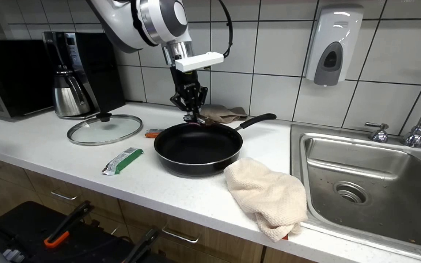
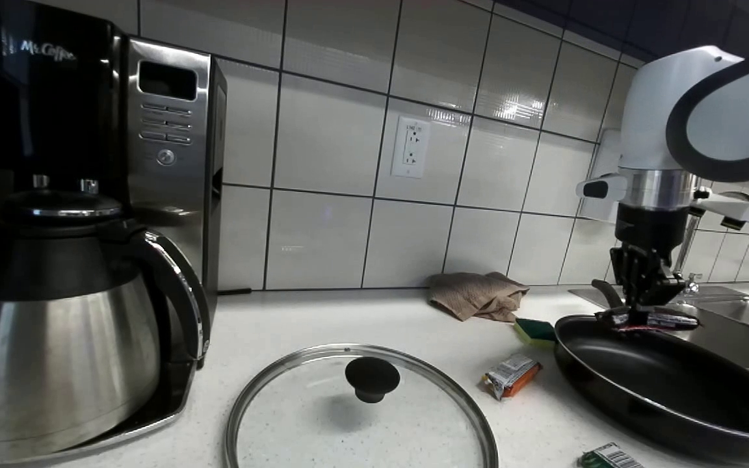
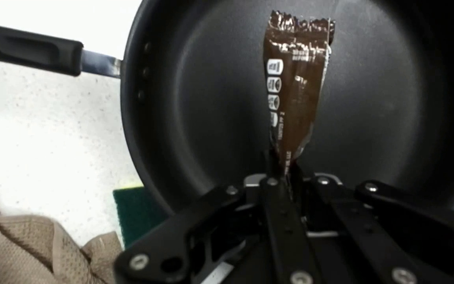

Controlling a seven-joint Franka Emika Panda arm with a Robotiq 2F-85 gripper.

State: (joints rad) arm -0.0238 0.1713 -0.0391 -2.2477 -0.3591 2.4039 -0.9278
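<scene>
My gripper (image 3: 288, 169) is shut on one end of a brown wrapped bar (image 3: 298, 86), which reaches out from between the fingers. Beneath it in the wrist view lies the black frying pan (image 3: 219, 118), its inside dark and bare around the bar. In an exterior view the gripper (image 2: 647, 311) points down, with the bar (image 2: 677, 318) lying roughly level over the pan (image 2: 660, 390), near the rim. From another angle the gripper (image 1: 193, 117) is above the pan's (image 1: 196, 146) back edge, and the bar is mostly hidden there.
A glass lid (image 1: 104, 129), a green wrapped bar (image 1: 124, 160) and an orange wrapped bar (image 2: 511, 375) lie left of the pan. A sponge (image 3: 136, 215) and brown cloth (image 3: 34, 244) sit behind it. A cream cloth (image 1: 269, 193) lies beside the sink (image 1: 353, 168). The coffee maker (image 2: 170, 143) stands left.
</scene>
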